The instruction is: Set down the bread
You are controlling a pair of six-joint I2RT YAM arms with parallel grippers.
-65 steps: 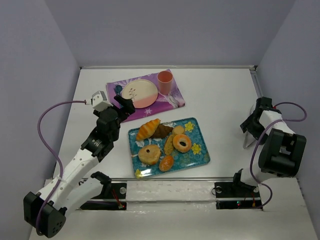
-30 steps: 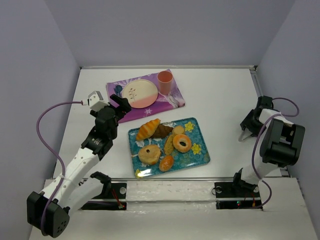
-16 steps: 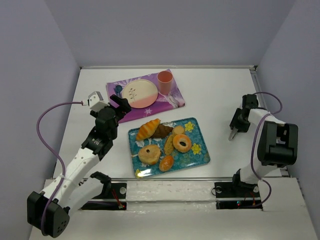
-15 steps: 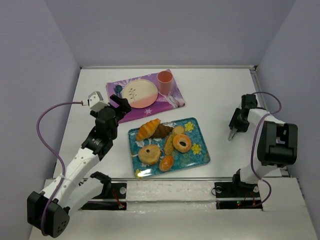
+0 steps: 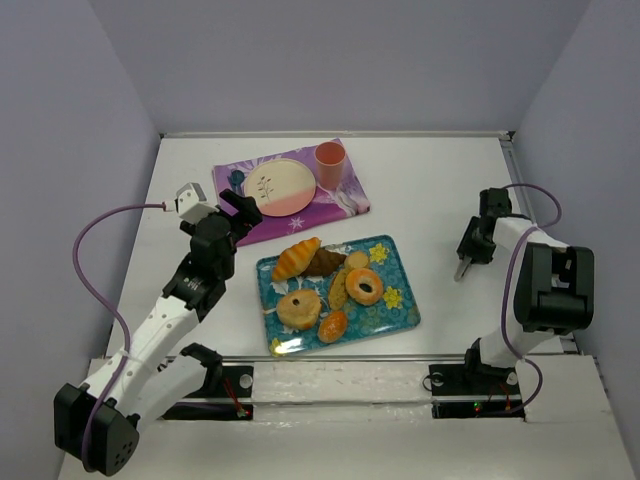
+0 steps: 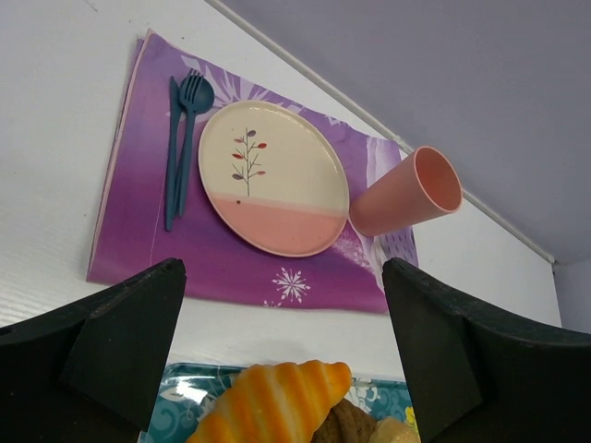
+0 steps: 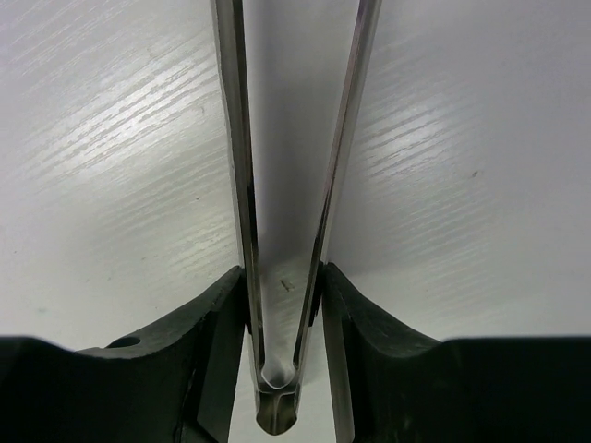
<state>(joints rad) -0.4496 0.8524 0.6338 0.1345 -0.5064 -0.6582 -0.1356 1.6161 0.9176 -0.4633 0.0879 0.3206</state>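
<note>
The bread (image 5: 364, 286), a small glossy orange ring bun, lies right of centre on the teal tray (image 5: 400, 315). My left gripper (image 5: 243, 207) hovers open between the purple placemat (image 5: 345, 200) and the tray's far left corner; in its wrist view the left gripper (image 6: 279, 277) holds nothing, with the croissant (image 6: 272, 403) below it. My right gripper (image 5: 477, 243) stands over bare table right of the tray, shut on metal tongs (image 5: 462, 268). The right wrist view shows the tongs (image 7: 238, 138) pinched between the right gripper's (image 7: 282, 277) black fingers, their two arms pointing at the table.
The plate (image 5: 278, 186), pink cup (image 5: 331, 162) and blue cutlery (image 6: 185, 138) sit on the placemat. The tray also holds a croissant (image 5: 296, 257), a pale sugared ring doughnut (image 5: 299, 308) and several small pastries. Walls close in the table on three sides.
The right arm has swung left toward the tray with the tongs, and its jaws have squeezed them narrower. The left arm has stayed put over the last second.
</note>
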